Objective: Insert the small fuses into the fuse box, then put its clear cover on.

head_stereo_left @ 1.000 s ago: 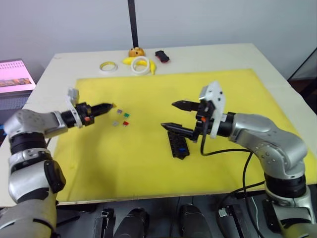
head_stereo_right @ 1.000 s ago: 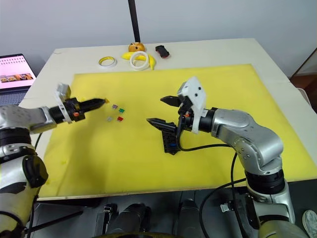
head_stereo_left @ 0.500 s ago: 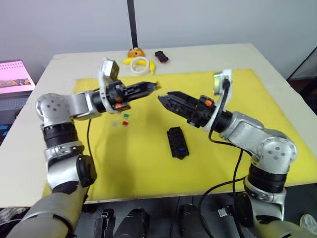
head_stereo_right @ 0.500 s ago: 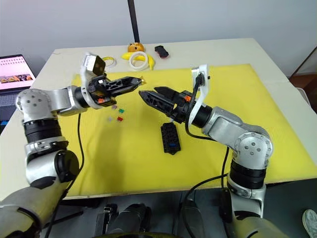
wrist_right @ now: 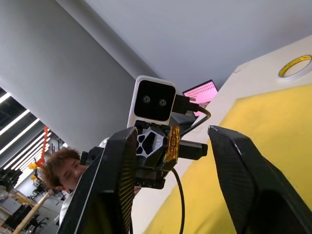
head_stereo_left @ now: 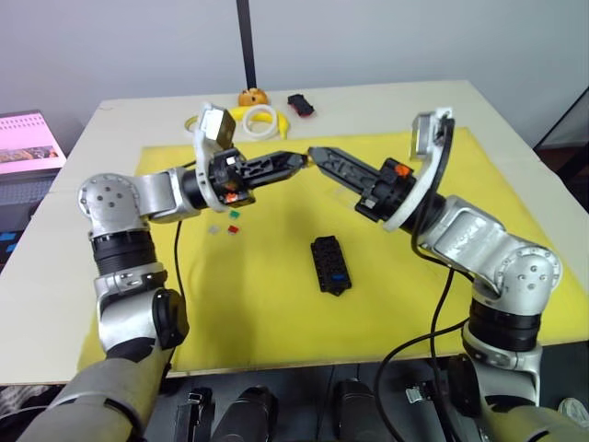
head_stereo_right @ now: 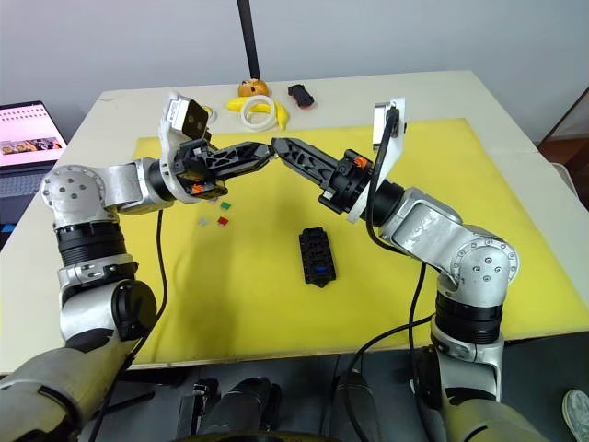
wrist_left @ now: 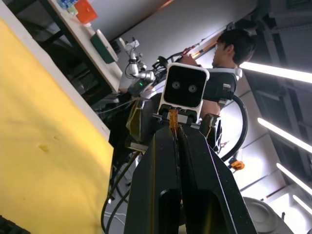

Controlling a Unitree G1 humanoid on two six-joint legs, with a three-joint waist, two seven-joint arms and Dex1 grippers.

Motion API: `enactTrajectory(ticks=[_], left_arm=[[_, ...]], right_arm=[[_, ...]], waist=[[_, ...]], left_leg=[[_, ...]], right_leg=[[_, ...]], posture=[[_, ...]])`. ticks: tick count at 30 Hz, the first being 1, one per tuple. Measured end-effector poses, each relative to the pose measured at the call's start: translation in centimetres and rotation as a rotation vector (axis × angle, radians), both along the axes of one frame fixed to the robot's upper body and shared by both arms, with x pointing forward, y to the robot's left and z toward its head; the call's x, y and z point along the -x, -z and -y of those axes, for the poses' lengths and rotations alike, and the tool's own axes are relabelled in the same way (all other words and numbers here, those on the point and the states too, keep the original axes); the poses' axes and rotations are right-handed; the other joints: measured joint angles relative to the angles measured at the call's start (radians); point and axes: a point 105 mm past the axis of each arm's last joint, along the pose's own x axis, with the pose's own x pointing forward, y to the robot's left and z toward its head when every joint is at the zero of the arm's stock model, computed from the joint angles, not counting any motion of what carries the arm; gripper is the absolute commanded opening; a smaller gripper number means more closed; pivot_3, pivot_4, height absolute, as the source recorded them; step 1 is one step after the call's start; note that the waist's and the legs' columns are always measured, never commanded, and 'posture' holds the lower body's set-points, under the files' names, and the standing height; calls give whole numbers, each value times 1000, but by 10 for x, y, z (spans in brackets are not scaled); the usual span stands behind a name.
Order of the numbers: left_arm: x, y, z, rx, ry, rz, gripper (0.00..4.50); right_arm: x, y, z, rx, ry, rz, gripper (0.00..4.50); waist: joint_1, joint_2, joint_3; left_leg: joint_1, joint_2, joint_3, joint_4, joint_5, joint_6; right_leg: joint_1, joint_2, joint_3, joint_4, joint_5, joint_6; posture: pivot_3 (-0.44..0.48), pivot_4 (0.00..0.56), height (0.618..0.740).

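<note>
The black fuse box (head_stereo_left: 330, 264) lies on the yellow mat (head_stereo_left: 276, 304), with a blue fuse (head_stereo_left: 339, 274) in one slot. Several small fuses (head_stereo_left: 233, 214) lie loose on the mat to its left. My left gripper (head_stereo_left: 296, 158) is raised above the mat's far part, shut on an orange fuse (wrist_left: 172, 117). My right gripper (head_stereo_left: 316, 152) points at it tip to tip and is open; in the right wrist view the orange fuse (wrist_right: 171, 143) sits between its spread fingers (wrist_right: 239, 175), untouched. The clear cover lies on the mat's far part, faintly seen beneath my right gripper.
Behind the mat on the table lie a yellow tape ring (head_stereo_right: 197, 114), a white tape ring (head_stereo_left: 262, 118) on a banana, an orange object (head_stereo_left: 251, 95) and a black-and-red object (head_stereo_left: 300, 103). A black pole (head_stereo_left: 246, 41) rises there. A laptop (head_stereo_left: 28, 141) sits far left.
Both arms rose and closed in over the mat's far part. The left gripper carried the orange fuse rightward; the right gripper left the fuse box and turned to face it.
</note>
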Motion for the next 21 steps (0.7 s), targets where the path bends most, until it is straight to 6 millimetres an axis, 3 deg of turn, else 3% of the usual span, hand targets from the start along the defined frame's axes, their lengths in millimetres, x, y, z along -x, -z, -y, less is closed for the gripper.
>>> enactTrajectory(ticks=[12,14,21], left_arm=[[1,1,0,-6,9,0,0],[1,1,0,-5,8,0,0],[0,1,2,7,8,1,0]], right_arm=[[1,6,2,39,11,-8,2713],[1,5,3,42,16,-6,2184],[2,5,3,54,17,-1,2184]], waist=[[2,0,0],[2,0,0],[3,0,0]], left_leg=[[0,0,0,0,0,0],[0,0,0,0,0,0],[0,0,0,0,0,0]], right_leg=[[0,0,0,0,0,0],[0,0,0,0,0,0],[0,0,0,0,0,0]], posture=[[0,150,740],[0,150,740],[0,150,740]])
